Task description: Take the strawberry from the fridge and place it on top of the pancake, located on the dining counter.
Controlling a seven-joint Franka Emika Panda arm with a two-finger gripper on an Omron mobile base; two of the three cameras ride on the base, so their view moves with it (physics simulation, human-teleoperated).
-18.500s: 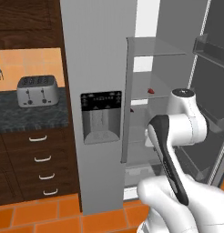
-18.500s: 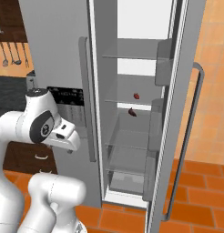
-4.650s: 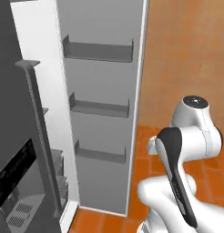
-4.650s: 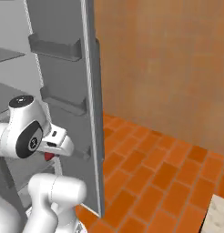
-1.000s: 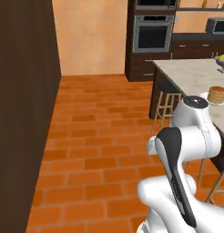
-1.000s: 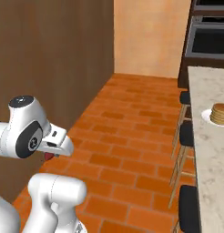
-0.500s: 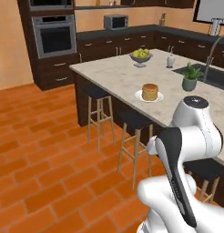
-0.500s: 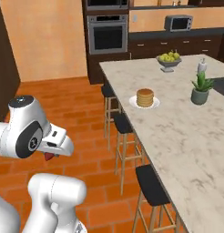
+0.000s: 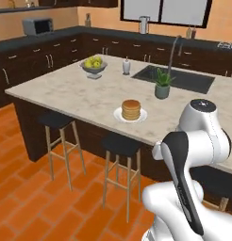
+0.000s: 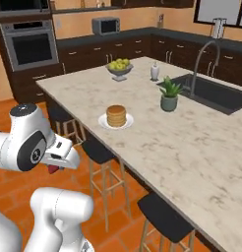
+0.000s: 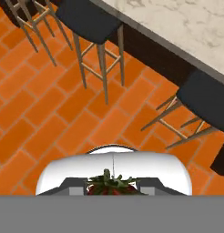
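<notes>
The tool point(image 10: 55, 166) is pinched on the strawberry point(image 11: 112, 185), held low beside the robot's body above the brick floor point(image 11: 50, 118), well apart from the counter point(image 9: 80, 92). In the hand view the berry's red flesh and green leaves sit between the fingertips. In the right base view a bit of red shows under the white hand.

The pancake point(image 9: 130, 109) sits on a small white plate point(image 9: 118, 114) near the counter's front edge. Behind it stand a potted plant point(image 9: 162, 84), a bowl of yellow-green fruit point(image 9: 94, 65) and a black sink point(image 9: 193, 80). Black stools point(image 9: 120, 145) line the counter's near side.
</notes>
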